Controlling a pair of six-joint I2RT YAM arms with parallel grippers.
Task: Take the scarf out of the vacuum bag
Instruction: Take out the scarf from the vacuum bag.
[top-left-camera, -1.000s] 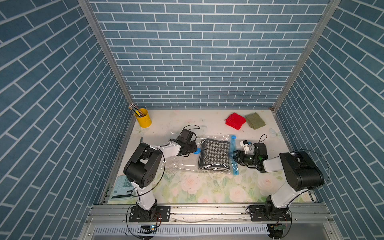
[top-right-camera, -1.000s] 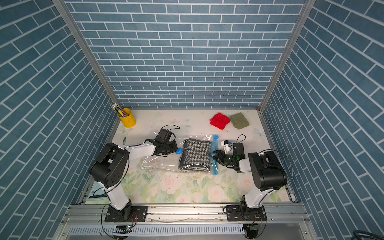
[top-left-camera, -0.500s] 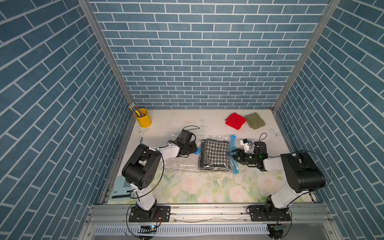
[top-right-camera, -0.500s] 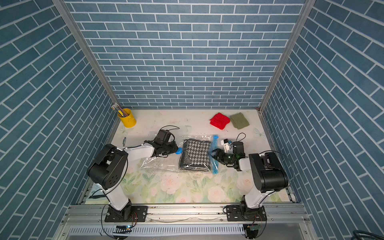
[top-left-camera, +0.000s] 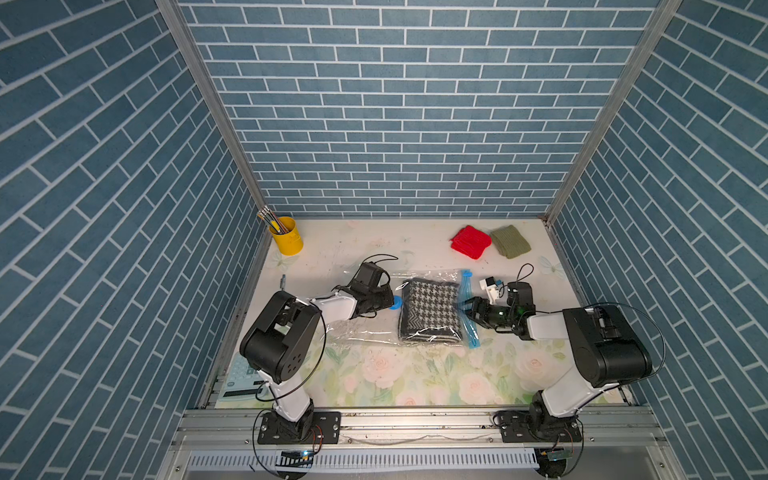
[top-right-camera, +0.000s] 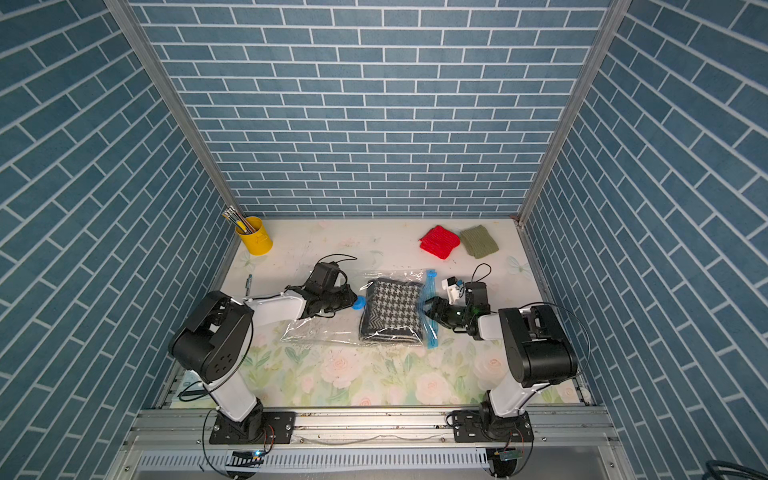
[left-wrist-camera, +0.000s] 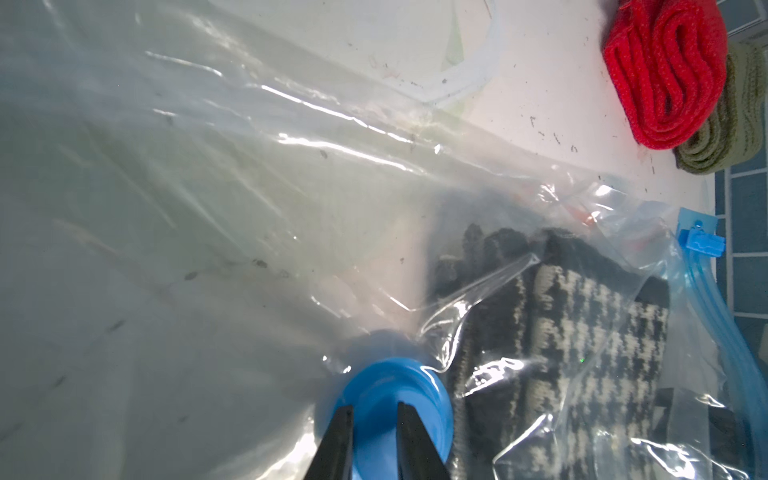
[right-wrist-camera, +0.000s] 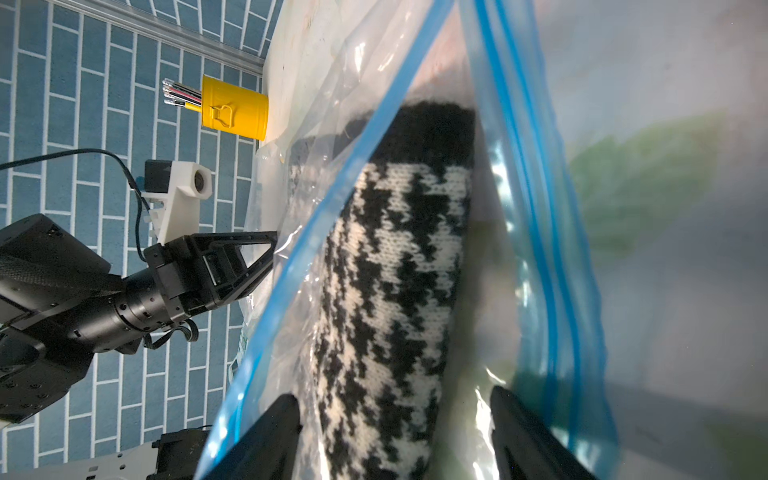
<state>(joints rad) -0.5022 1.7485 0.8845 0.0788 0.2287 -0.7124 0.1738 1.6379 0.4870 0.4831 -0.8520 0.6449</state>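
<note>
The right gripper (right-wrist-camera: 392, 395) stands with jaws spread wide at the mouth of the vacuum bag (top-left-camera: 361, 332). One finger lies on each side of the near end of the scarf (right-wrist-camera: 395, 270), and neither is closed on it. Whether both fingers are inside the film cannot be told.

The left gripper (left-wrist-camera: 374, 409) has its jaws narrow, pinched on the round blue valve cap (left-wrist-camera: 432, 399) at the scarf's far side. This probably anchors the bag.

The scarf, a folded black-and-white houndstooth knit, is wholly inside the bag and packed against the light-blue zip strip (top-left-camera: 471, 328). The bag lies flat near the middle of the table (top-left-camera: 353, 245). Its long axis runs between the left and right edges, with the zip end toward the right edge.

The key relation is that the scarf lies straight ahead of the right fingers, toward the left edge. The right arm is therefore the nearer one to the opening, and withdrawal would run along the bag's long axis toward the right edge.

A red knit (top-left-camera: 471, 242) and an olive knit (top-left-camera: 510, 241) lie side by side at the back right corner. A yellow pencil cup (top-left-camera: 286, 241) stands at the back left corner.
</note>
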